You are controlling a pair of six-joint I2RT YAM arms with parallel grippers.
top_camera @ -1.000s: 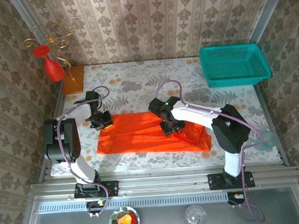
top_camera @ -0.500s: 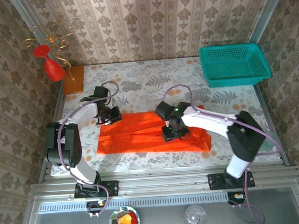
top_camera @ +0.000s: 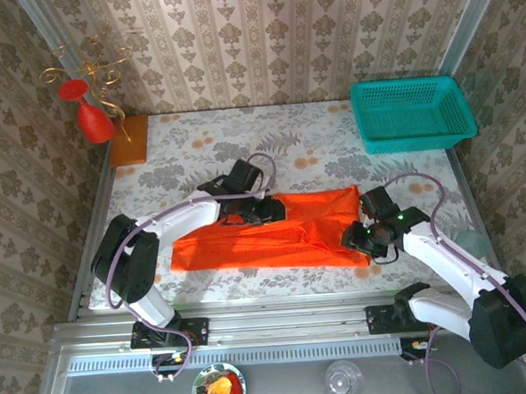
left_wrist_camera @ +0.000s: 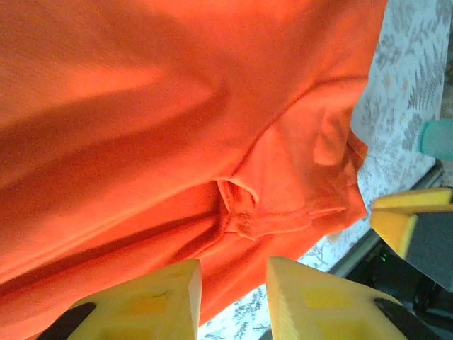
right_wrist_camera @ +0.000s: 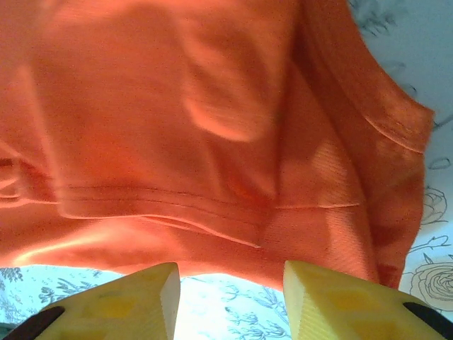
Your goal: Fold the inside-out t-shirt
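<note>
The inside-out t-shirt (top_camera: 230, 245) is bright orange and lies as a long, low band across the middle of the table. My left gripper (top_camera: 265, 208) hovers at the middle of its far edge. In the left wrist view the left gripper (left_wrist_camera: 233, 294) is open, and past its yellow fingers (left_wrist_camera: 145, 301) are a seam and folds of the orange cloth (left_wrist_camera: 177, 106). My right gripper (top_camera: 358, 238) is at the shirt's right end. In the right wrist view it (right_wrist_camera: 230, 294) is open above the hem (right_wrist_camera: 177, 205), with flowered table cover showing in the gap.
A teal basket (top_camera: 411, 112) stands at the back right. A wooden block (top_camera: 127, 140) and a red goblet ornament (top_camera: 88, 117) are at the back left. The flowered table (top_camera: 332, 153) has bare room behind the shirt. A fruit plate (top_camera: 219, 389) and a glass (top_camera: 344, 380) sit below the front rail.
My left gripper has slid right along the shirt's far edge, from the left end to the middle, and has opened. My right gripper has moved from the shirt's middle to its right end.
</note>
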